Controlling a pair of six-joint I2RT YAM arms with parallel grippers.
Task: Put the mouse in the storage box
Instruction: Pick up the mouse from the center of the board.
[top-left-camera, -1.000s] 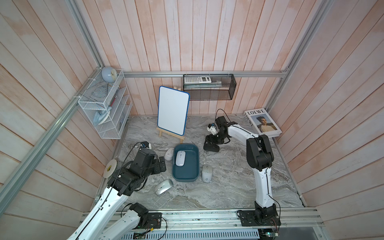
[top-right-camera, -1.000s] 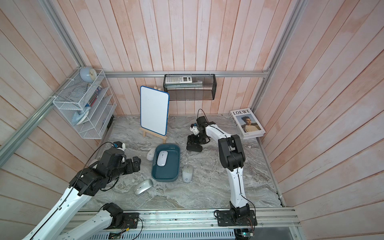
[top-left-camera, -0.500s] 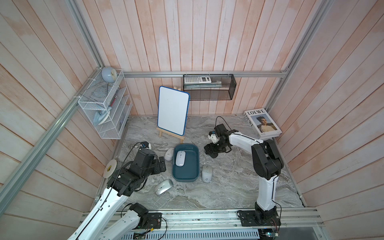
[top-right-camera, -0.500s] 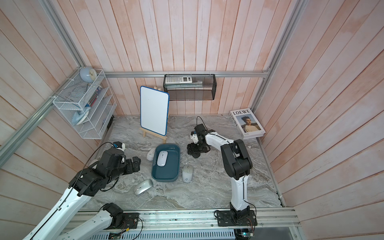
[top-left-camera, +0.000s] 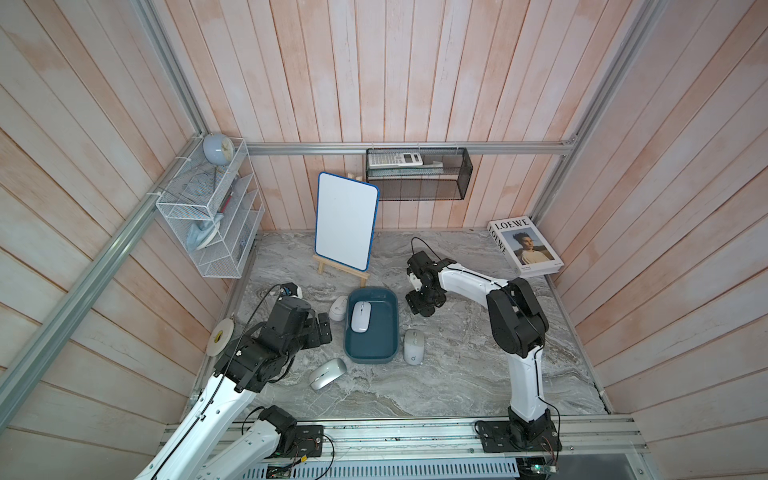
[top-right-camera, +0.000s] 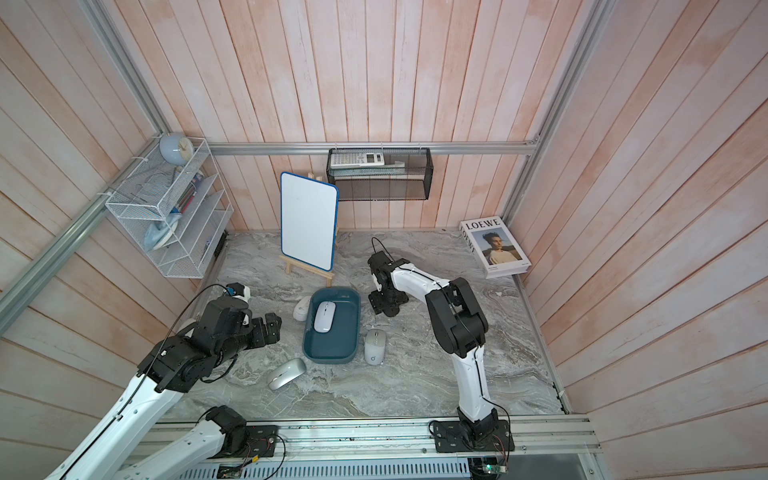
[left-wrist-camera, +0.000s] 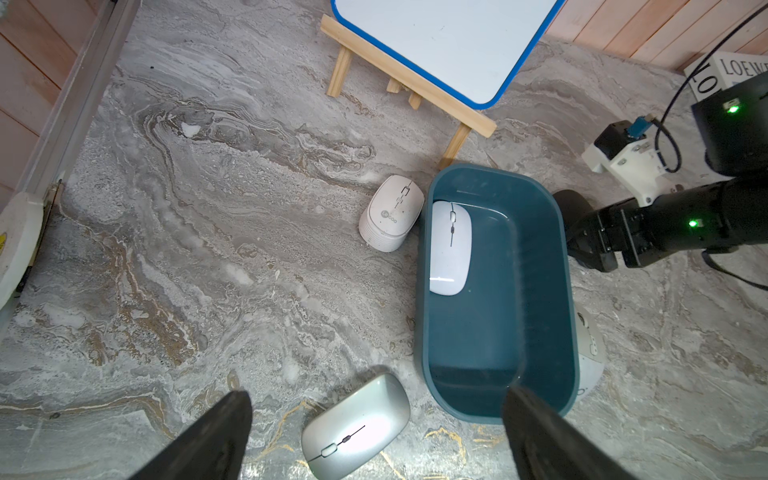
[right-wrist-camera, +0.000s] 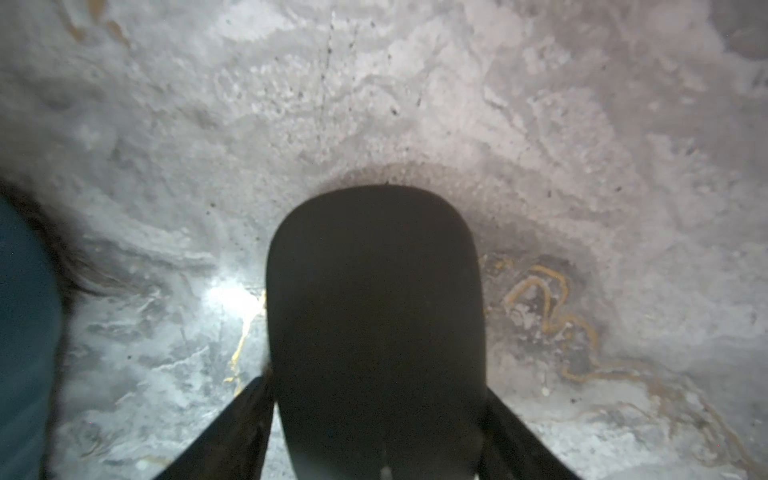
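- Mice and storage box (top-left-camera: 371, 360), both top views: one white mouse (top-left-camera: 360, 316) lies inside. A ribbed mouse (top-left-camera: 338, 307), grey mouse (top-left-camera: 414, 352) and silver mouse (top-left-camera: 327, 373) lie on the desk (top-left-camera: 457, 382) just beside the box, so the job looks partly done. The right tool (top-left-camera: 420, 308) is down beside the box's far corner; what it covers is too dark to read.
- Left wrist view: the left tool (left-wrist-camera: 376, 397), spread wide and empty, frames the silver mouse beside the box's near end. The box wall mostly hides the grey mouse.
- Right wrist view: the right tool's fingers (right-wrist-camera: 237, 432) straddle a black mouse (right-wrist-camera: 374, 311) resting on the desk near the box. Lifting it in looks next. Its front is cut off.
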